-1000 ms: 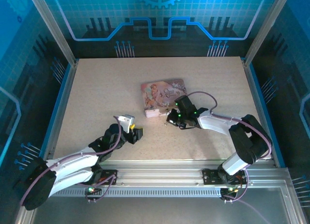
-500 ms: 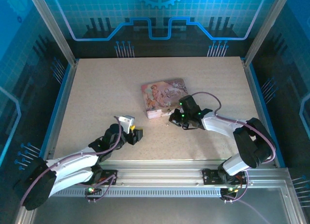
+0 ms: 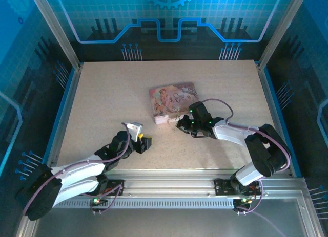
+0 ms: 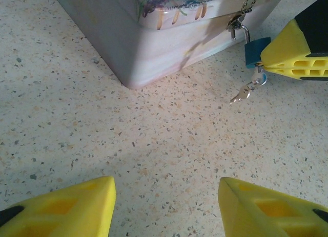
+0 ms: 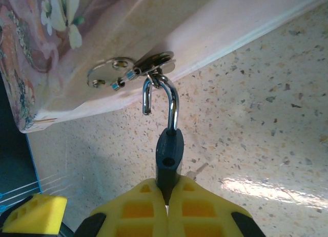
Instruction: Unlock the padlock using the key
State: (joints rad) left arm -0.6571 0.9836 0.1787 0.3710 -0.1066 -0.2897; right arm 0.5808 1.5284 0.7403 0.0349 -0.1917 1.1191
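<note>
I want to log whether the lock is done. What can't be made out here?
- Right wrist: the padlock underside and keyhole, hidden between the right fingers.
- Left wrist: whether the key sits in the keyhole, too small and crowded by the right fingers.
- Top: padlock and key, too small beside the box.

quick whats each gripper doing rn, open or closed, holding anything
left gripper: open, holding nothing.
right gripper: closed on the padlock.
</note>
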